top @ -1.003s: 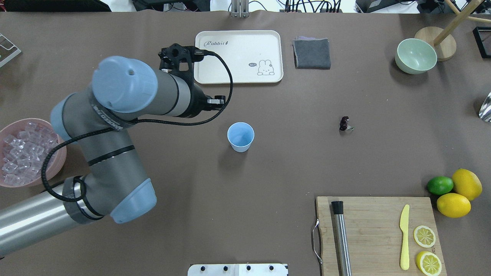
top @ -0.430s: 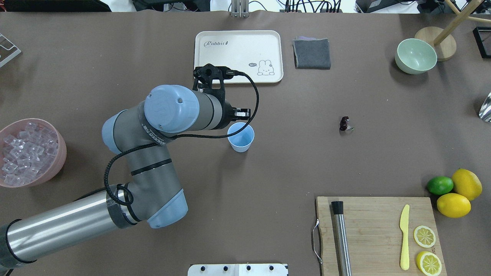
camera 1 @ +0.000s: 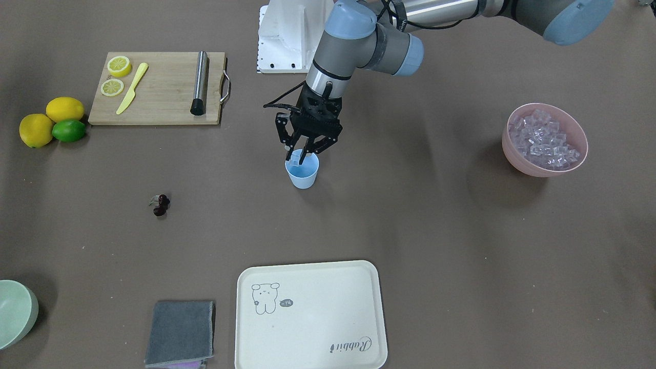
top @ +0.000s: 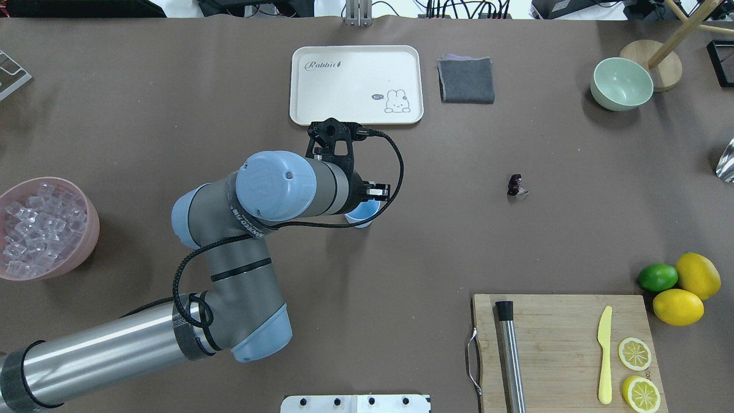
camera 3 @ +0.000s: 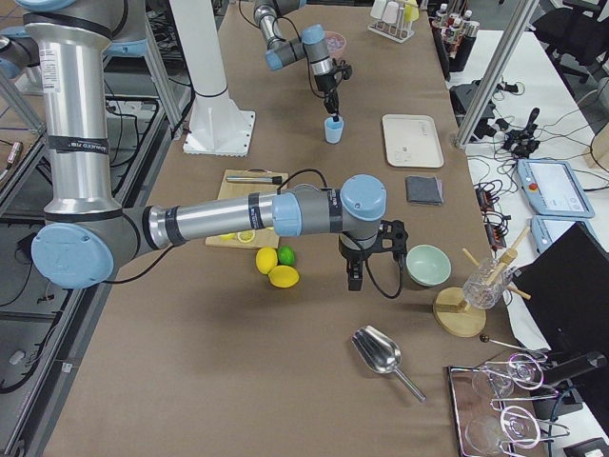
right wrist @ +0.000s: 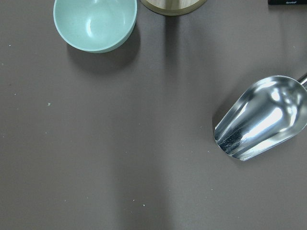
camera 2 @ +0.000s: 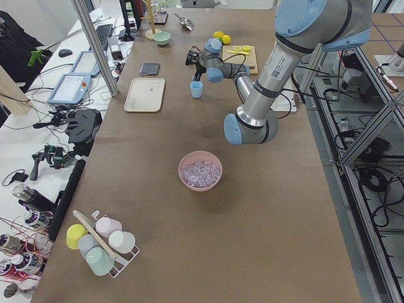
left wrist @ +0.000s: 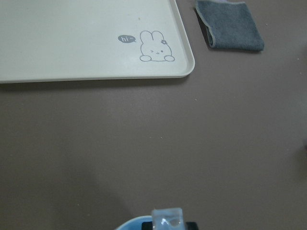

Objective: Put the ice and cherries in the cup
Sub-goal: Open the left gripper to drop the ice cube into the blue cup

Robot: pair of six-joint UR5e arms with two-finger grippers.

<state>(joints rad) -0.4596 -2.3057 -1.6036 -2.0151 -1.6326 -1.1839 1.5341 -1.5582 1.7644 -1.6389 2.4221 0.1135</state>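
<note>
The left arm reaches out from the robot's base across the table (camera 1: 435, 230), bent at the elbow, with the wrist turned so that the left gripper (camera 1: 301, 155) points down at a slant. Its fingertips hang just over the mouth of the cup (camera 1: 303, 177), toward the rim on the robot's side. The fingers are drawn in narrow and pinch one ice cube (left wrist: 167, 220). In the wrist view a flat face of the cube is turned to the camera, with the cup's blue rim just below it. From overhead the wrist hides most of the cup, and only its near edge shows.

The cup stands upright near the middle of the table, mouth up, its long axis vertical and the narrow end down. It lies between the pink bowl (camera 1: 533, 164), on the robot's left, and the cherries (camera 1: 162, 204), on its right, well apart from both. The rest of the ice (camera 1: 544, 139) is heaped in the pink bowl. The cherries lie flat on the table, their little cluster running roughly toward and away from the robot, the leaf on the robot's right side.

The right arm stretches low across the table's right end. The right gripper (camera 3: 354, 276) points down near the green bowl (camera 3: 427, 264) and the metal scoop (right wrist: 261, 117). Its fingers are wide apart.
</note>
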